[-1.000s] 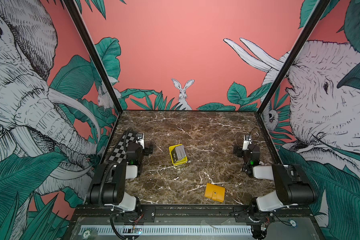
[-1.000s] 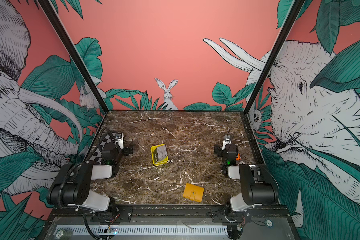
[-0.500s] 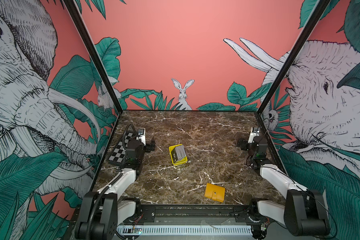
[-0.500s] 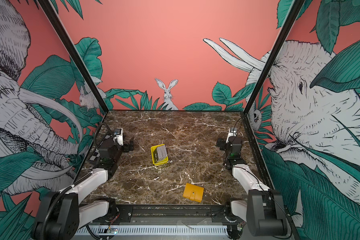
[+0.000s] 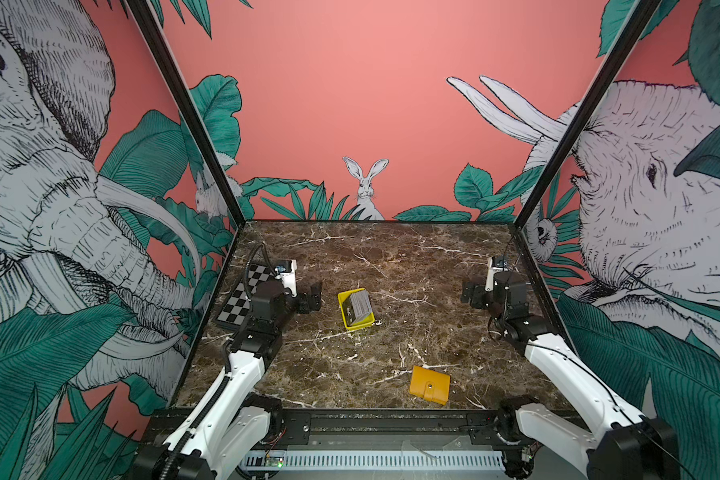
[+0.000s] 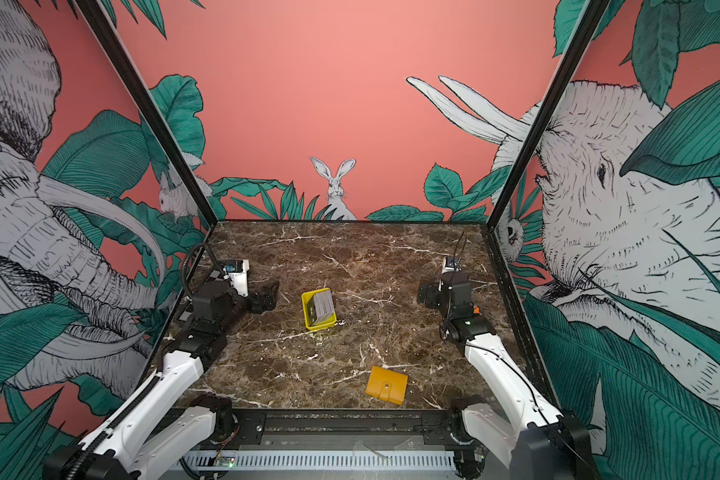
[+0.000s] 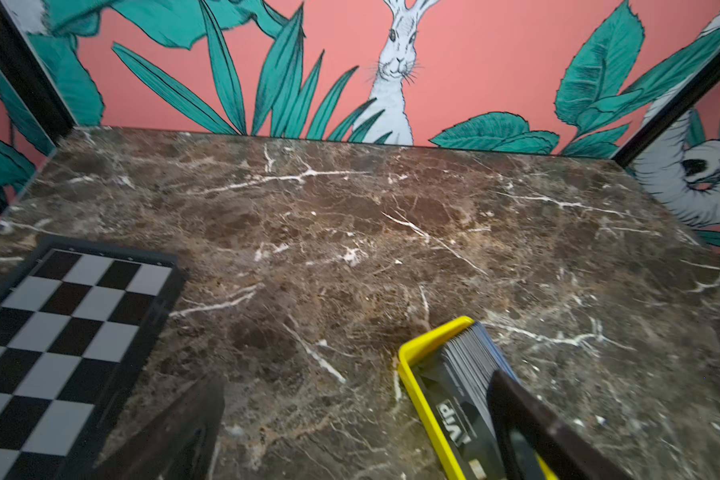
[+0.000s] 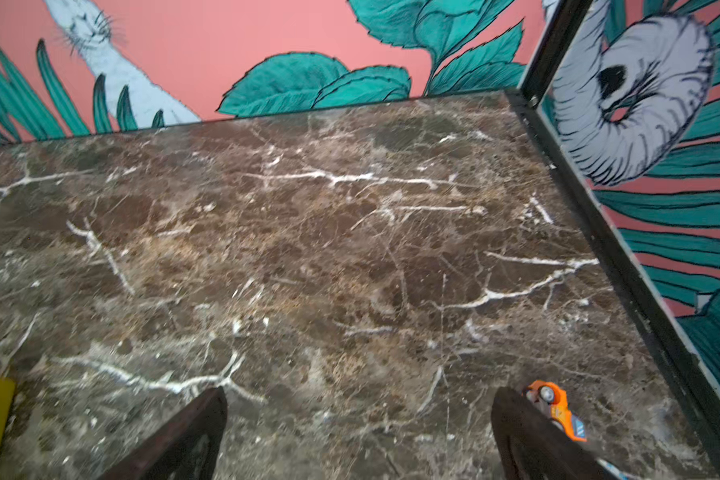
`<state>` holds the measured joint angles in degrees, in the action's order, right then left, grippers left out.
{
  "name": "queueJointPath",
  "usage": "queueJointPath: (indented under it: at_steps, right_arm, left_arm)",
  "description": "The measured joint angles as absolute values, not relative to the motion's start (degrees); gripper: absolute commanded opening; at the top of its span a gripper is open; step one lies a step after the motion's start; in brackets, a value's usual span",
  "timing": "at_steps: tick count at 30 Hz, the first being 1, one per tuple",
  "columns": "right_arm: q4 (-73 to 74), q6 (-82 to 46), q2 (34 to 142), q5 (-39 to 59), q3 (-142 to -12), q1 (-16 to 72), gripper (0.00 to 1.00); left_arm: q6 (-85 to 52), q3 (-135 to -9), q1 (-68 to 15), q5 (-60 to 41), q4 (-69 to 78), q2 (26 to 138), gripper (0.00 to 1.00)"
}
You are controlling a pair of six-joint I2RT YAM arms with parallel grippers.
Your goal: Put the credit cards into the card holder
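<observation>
With both jaws spread wide and empty, pinch light, stiff, slick cards [image 5: 359, 306], seemingly leaning on edge in tray [image 5: 360, 326] just beside left jaws, by top edges; soft shut holder [image 5: 429, 384] much nearer front edge than right jaws.

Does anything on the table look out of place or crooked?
Nothing is spilled or damaged. The credit cards lean slanted in the yellow tray, not flat. The card holder lies askew near the front edge, snapped shut. A small orange toy-like thing by the right gripper seems unrelated.
</observation>
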<state>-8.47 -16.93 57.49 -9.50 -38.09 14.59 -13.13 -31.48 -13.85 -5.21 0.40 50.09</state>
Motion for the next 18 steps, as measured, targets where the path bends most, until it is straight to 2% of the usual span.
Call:
queueJointPath:
  at_steps: [7, 18]
  right_arm:
    - [-20.4, -20.3, 54.4, -9.8, -39.3, 25.8, 0.98]
    - [-34.3, -30.4, 49.6, -7.1, -35.7, 43.4, 0.94]
  left_arm:
    - [-19.7, -31.7, -15.6, -10.6, -6.2, 49.4, 0.99]
    - [-27.7, -30.5, -27.1, -12.4, -7.7, 49.5, 0.99]
